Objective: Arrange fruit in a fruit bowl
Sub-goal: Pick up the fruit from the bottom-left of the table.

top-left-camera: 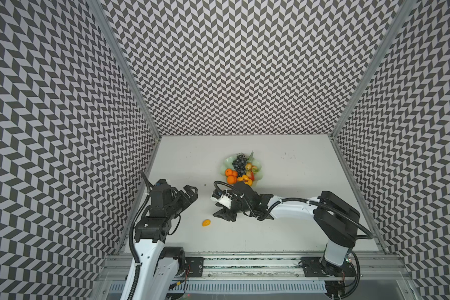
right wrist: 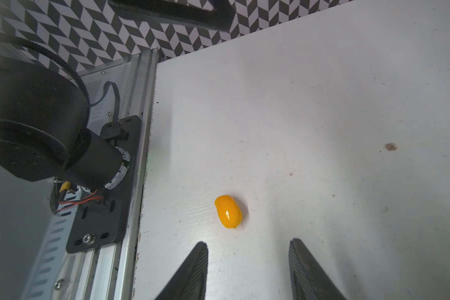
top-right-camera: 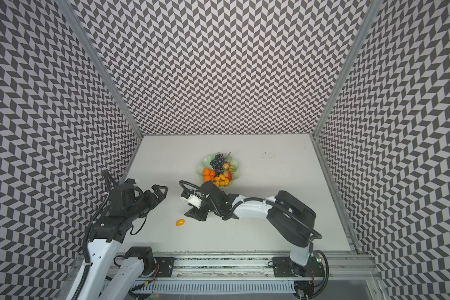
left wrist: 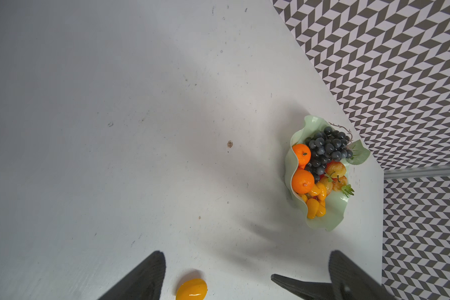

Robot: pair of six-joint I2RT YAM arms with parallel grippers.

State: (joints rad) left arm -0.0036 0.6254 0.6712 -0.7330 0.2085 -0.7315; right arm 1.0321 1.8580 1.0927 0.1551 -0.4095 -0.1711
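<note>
Spread and empty at lower centre, your right end effector point(right wrist: 248, 242) faces the lone kumquat point(right wrist: 228, 211), likely to fetch it for the bowl point(top-left-camera: 227, 159).

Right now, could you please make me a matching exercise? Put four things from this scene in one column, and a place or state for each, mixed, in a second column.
Column one:
1. grapes
2. loose kumquat
3. tangerines
4. right fingers

Column two:
a. open, holding nothing
b. in the bowl, dark blue
c. on the table, outside the bowl
d. in the bowl, orange and round

Pairs: 1-b, 2-c, 3-d, 4-a
</note>
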